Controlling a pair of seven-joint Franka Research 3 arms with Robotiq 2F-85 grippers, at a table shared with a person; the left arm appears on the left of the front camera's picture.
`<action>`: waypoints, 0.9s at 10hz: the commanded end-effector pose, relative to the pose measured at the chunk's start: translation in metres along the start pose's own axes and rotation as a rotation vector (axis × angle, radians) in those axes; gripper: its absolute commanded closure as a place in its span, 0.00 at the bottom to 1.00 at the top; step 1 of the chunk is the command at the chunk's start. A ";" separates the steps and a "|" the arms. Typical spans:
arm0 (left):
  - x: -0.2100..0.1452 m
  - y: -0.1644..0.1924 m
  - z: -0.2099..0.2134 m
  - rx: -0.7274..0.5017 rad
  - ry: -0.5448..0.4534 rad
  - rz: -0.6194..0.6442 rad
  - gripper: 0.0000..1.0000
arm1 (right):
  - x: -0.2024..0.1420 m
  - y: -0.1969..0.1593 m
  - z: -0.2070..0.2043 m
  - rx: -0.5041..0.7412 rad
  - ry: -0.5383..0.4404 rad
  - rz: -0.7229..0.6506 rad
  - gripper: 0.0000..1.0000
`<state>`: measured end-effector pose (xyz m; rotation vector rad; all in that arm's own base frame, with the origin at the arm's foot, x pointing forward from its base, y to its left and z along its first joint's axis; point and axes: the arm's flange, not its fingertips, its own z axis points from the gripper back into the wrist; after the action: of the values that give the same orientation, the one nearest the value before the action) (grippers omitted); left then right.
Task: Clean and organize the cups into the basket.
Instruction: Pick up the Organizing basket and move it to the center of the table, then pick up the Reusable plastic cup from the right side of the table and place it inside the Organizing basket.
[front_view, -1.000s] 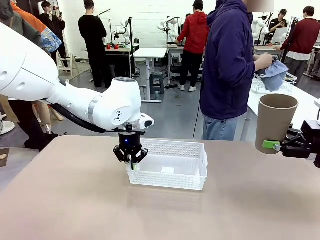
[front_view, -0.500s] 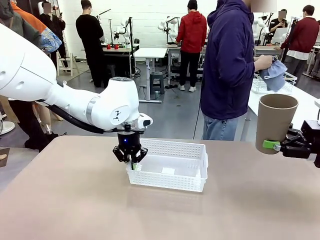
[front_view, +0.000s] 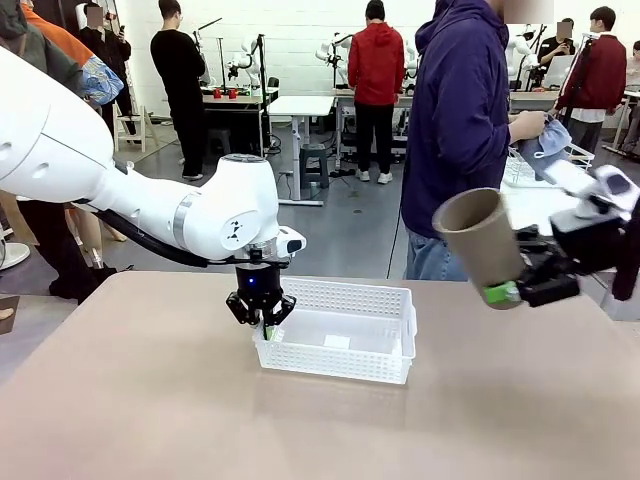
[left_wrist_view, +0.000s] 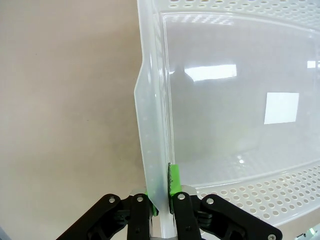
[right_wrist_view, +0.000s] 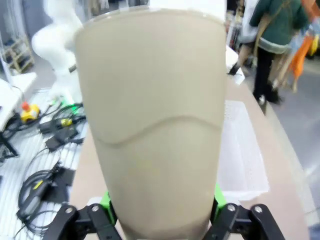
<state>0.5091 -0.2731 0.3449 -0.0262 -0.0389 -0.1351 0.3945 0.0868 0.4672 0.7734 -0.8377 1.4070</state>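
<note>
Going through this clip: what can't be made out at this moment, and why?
Right gripper fingers: right wrist view, covered by the cup but for green pad edges.
White patch on the basket floor: left wrist view, washed out; front view, too small to read.
Left gripper pads: front view, too small to tell apart at the basket wall.

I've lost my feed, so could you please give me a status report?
Left claw shut on left rim of basket. Right claw gripping brown cup, tilted, aloft right of basket. No cups in basket; nothing between.
</note>
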 end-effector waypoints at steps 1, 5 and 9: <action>0.000 0.001 -0.001 0.005 0.000 -0.004 1.00 | 0.025 -0.012 -0.038 0.078 0.203 -0.093 0.21; 0.000 0.001 -0.001 0.005 0.000 -0.004 1.00 | 0.055 -0.049 -0.118 0.098 0.544 -0.185 0.21; 0.000 0.001 -0.001 0.005 0.000 -0.004 1.00 | 0.065 -0.065 -0.166 0.076 0.659 -0.170 0.21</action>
<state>0.5090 -0.2733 0.3449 -0.0262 -0.0389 -0.1354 0.4569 0.2543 0.4391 0.4076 -0.2055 1.4322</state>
